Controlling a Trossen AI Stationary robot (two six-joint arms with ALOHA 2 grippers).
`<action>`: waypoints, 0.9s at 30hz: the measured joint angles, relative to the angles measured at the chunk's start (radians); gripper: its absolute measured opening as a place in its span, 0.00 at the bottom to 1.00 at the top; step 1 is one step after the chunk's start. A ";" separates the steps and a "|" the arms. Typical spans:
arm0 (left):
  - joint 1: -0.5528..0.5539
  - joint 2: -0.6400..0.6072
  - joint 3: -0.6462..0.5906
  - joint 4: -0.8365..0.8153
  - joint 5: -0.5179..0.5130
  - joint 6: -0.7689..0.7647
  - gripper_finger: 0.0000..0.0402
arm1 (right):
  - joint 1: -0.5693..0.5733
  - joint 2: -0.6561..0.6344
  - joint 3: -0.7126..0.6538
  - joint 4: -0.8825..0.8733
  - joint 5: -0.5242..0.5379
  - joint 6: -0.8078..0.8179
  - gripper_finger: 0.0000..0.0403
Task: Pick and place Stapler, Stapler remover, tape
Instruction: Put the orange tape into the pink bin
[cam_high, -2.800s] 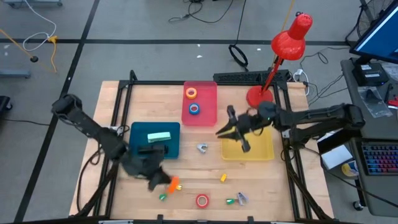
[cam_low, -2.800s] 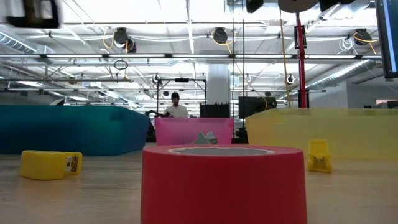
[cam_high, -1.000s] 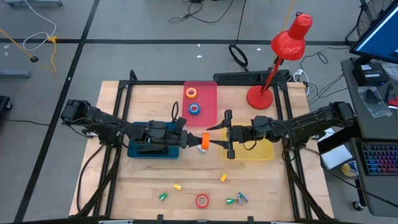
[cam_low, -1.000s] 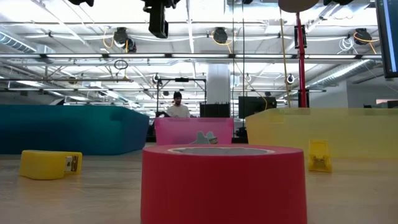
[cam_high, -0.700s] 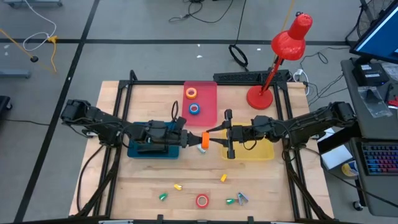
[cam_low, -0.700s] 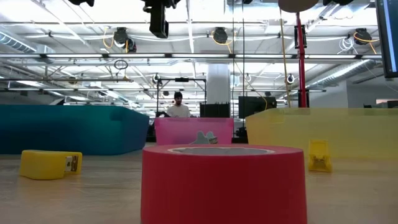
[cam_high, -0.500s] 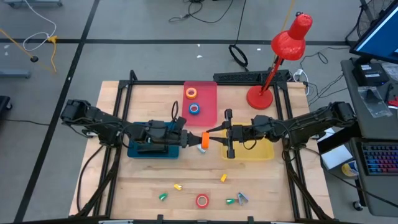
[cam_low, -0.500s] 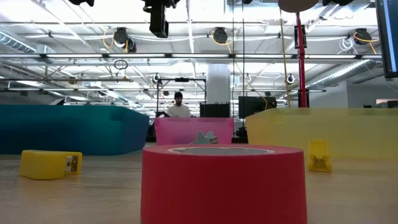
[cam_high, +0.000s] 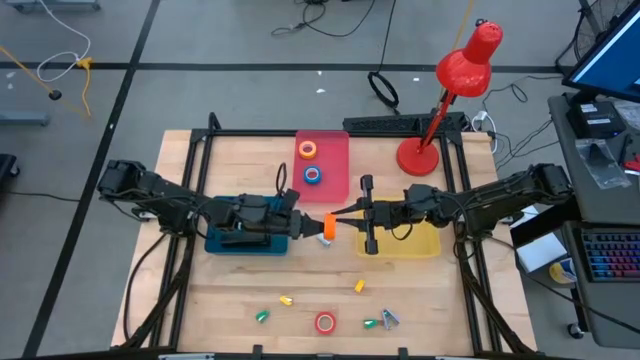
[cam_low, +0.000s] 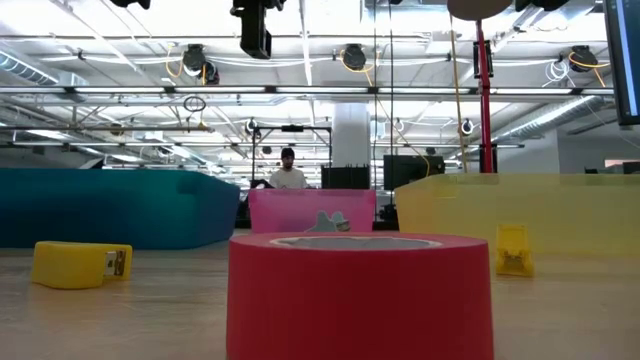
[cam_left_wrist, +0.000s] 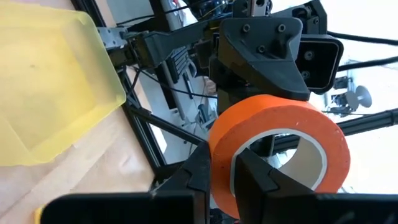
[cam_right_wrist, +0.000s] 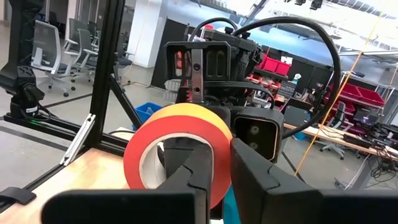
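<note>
Holding orange tape (cam_high: 327, 227) mid-worktop between my left tool (cam_high: 310, 226) and right tool (cam_high: 348, 223), both clamped on it | trays nearby: three | red roll (cam_high: 325, 322) near front edge

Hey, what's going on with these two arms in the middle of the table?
It looks like a handover in mid-air. Both pincers, left and right, grip the same orange tape roll between the teal tray and the yellow tray. Another orange roll and a blue roll already sit in the pink tray. A red roll lies near the table's front edge.
</note>
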 joint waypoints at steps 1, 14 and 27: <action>0.000 0.000 0.000 0.000 -0.001 0.016 0.10 | 0.000 0.000 0.000 -0.002 0.000 -0.001 0.07; 0.002 0.001 -0.001 -0.026 0.034 0.150 0.52 | 0.001 0.000 0.000 -0.006 -0.007 0.018 0.06; 0.089 0.000 0.000 -0.187 0.208 0.086 0.62 | 0.001 -0.018 0.000 -0.110 0.003 0.015 0.06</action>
